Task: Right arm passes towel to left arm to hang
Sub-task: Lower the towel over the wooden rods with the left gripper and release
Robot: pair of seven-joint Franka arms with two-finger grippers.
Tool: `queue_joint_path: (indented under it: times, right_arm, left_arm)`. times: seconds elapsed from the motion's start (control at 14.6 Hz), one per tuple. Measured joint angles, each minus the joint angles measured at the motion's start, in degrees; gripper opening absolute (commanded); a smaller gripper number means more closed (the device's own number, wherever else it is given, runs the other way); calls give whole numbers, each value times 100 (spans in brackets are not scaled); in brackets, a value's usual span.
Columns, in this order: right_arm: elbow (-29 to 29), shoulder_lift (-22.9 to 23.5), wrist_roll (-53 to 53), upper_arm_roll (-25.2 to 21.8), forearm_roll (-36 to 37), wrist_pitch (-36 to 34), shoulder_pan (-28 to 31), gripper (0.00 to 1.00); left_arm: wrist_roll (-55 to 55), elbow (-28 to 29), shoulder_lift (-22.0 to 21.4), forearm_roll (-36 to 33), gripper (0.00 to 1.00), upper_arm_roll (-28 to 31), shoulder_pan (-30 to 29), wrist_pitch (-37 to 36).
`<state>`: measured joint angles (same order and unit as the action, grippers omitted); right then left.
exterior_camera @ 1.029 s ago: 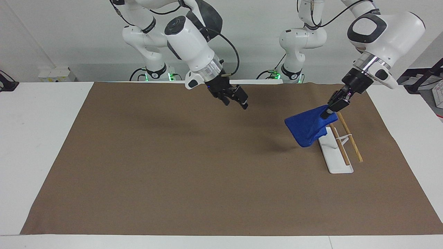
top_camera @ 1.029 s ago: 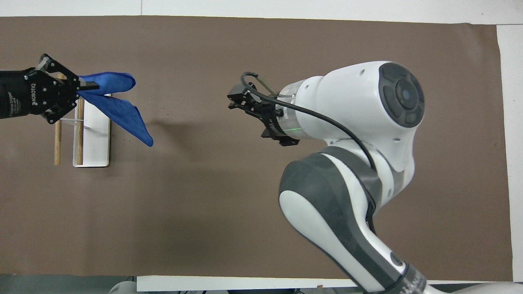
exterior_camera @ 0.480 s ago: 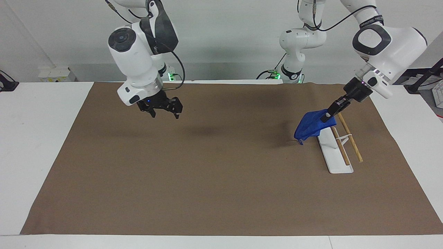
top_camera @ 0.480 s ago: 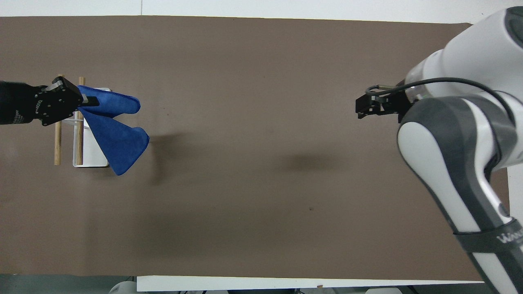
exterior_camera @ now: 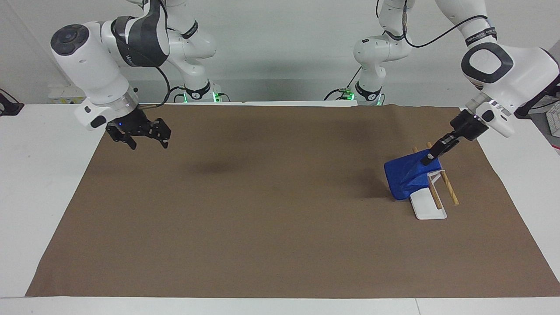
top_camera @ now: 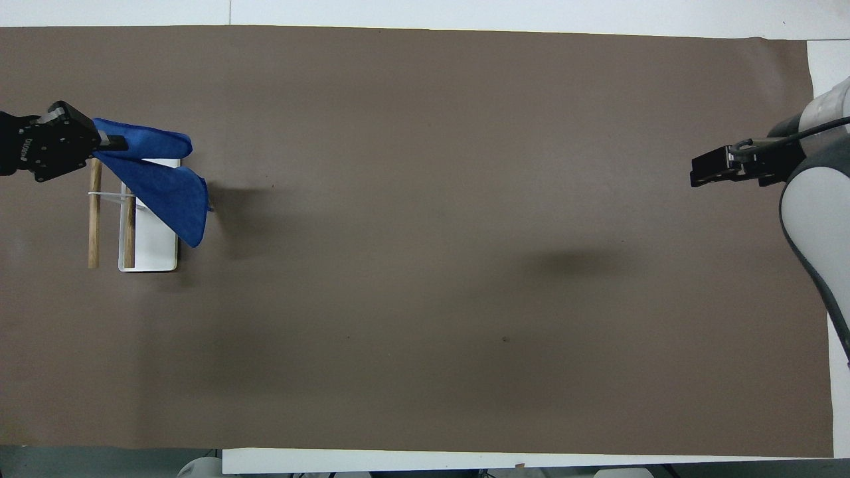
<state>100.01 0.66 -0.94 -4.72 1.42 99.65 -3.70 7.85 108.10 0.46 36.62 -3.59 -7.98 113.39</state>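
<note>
Left gripper (exterior_camera: 431, 157), right of frame, clamps the towel (exterior_camera: 407, 177) over the rack (exterior_camera: 431, 205); right gripper (exterior_camera: 144, 135) hangs open, upper left. Hanging step: next, drape it across the rods.

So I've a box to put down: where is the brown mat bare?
The brown paper mat is bare from the open right claw to the blue cloth towel. It is crowded only at the white-based wooden rack, where the shut left claw holds the towel.

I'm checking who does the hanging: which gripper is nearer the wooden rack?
Left. The left gripper holds the towel over the rack; the right gripper hangs open at the right arm's end.
</note>
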Motion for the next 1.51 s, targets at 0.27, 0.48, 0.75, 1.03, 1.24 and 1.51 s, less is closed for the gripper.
queue_joint_path:
  times: [0.27, 0.48, 0.75, 1.03, 1.24, 1.51]
  right_arm:
    - [-362, -47, 0, 29, 209, -532, -65, 99]
    - [-391, -45, 0, 5, 209, -643, -54, 99]
    - [-391, -43, 0, -10, 209, -736, -49, 99]
    - [-391, -43, 0, -6, 208, -761, -50, 99]
    - [-391, -43, 0, -1, 208, -819, -52, 99]
    - [-391, -43, 0, 14, 208, -863, -52, 99]
  left_arm:
    - [-478, -225, 145, -277, 0, 13, -406, -337]
    - [-570, -273, 156, -422, 0, 13, -481, -348]
    - [-575, -390, 178, -765, 0, 28, -601, -351]
    - [-588, -384, 231, -843, 0, 50, -946, -351]
    - [-589, -329, 254, -886, 1, 63, -1079, -299]
    - [-523, 225, 215, -1054, 2, 73, -1160, 576]
